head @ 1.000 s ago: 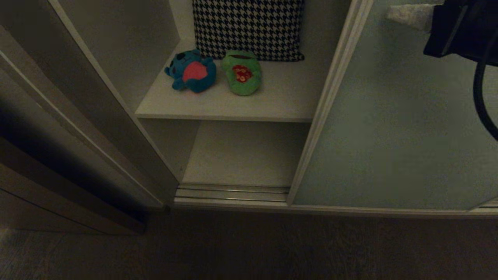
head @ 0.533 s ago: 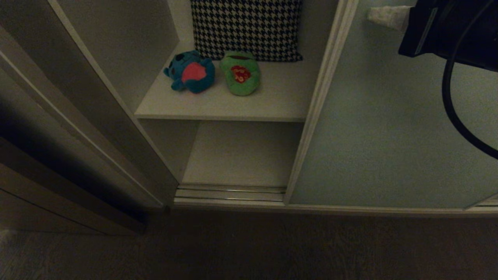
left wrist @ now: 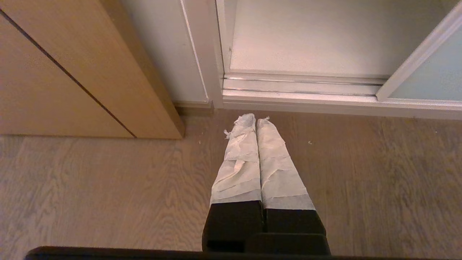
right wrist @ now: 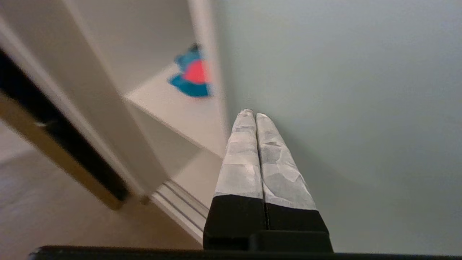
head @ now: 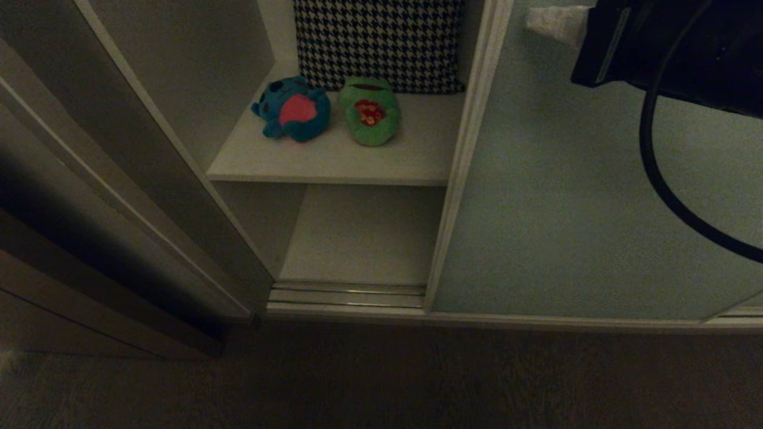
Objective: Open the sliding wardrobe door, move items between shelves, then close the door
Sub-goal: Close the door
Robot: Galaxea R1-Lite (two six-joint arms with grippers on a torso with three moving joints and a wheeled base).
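Sliding wardrobe door (head: 572, 208) sits partly open at 3 o'clock — right gripper (right wrist: 251, 112) pressed together against it, left gripper (left wrist: 251, 117) together too. Blue toy (head: 292, 109) and frog (head: 369, 112) on upper shelf (head: 334, 164) at 12.

Home setting, likely bedroom or dressing area. Built-in wardrobe with sliding wardrobe door (head: 572, 208), pale grey-green panel in thin light metal frame, running on floor track (head: 351, 296). White shelves (head: 334, 164) inside carry soft household things: houndstooth cushion (head: 378, 42), blue plush toy (head: 292, 110), green frog plush (head: 369, 113). Wood-grain plank floor (left wrist: 108, 187). Brown wooden side panel (left wrist: 72, 72) beside wardrobe.
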